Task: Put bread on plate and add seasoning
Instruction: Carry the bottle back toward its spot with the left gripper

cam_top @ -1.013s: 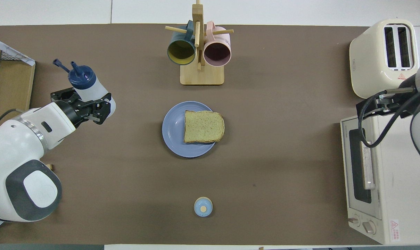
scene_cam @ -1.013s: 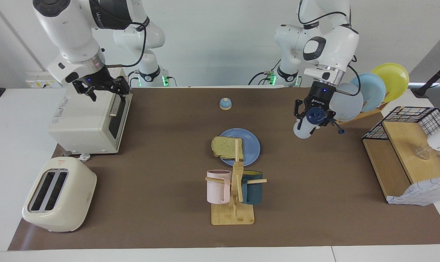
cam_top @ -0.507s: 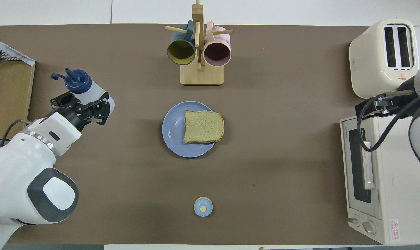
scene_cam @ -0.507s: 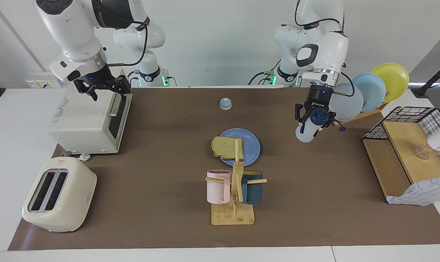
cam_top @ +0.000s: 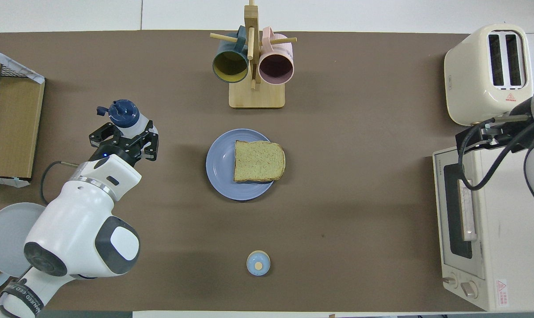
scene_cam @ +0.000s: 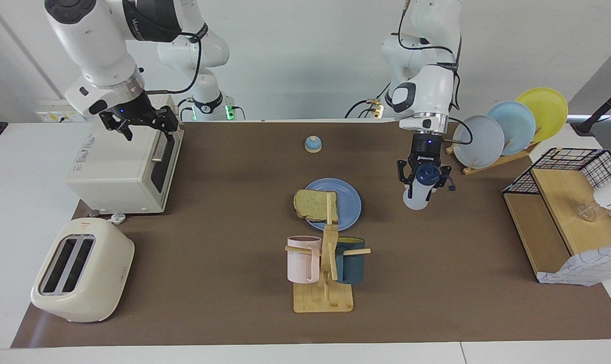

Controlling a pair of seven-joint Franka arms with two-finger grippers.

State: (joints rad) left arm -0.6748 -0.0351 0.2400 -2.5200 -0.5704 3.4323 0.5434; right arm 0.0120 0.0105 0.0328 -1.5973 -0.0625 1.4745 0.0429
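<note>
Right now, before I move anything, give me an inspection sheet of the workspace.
Surface: brown mat covers the table.
Job's things: bread lies on the blue plate; seasoning bottle is gripped, off the plate, toward the left arm's end.
Clutter: bell, mug stand, toaster, toaster oven, plate rack, wire basket.
Hands: left hand shut on the bottle; right hand open over the toaster oven, waiting.
Cables: run along both arms.
Surroundings: nothing seen.

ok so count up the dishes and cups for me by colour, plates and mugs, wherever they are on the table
Medium-blue plate, holding the bread: 1
Grey plate in the rack: 1
Light-blue plate in the rack: 1
Yellow plate in the rack: 1
Pink mug on the stand: 1
Dark teal mug on the stand: 1
Total: 6
</note>
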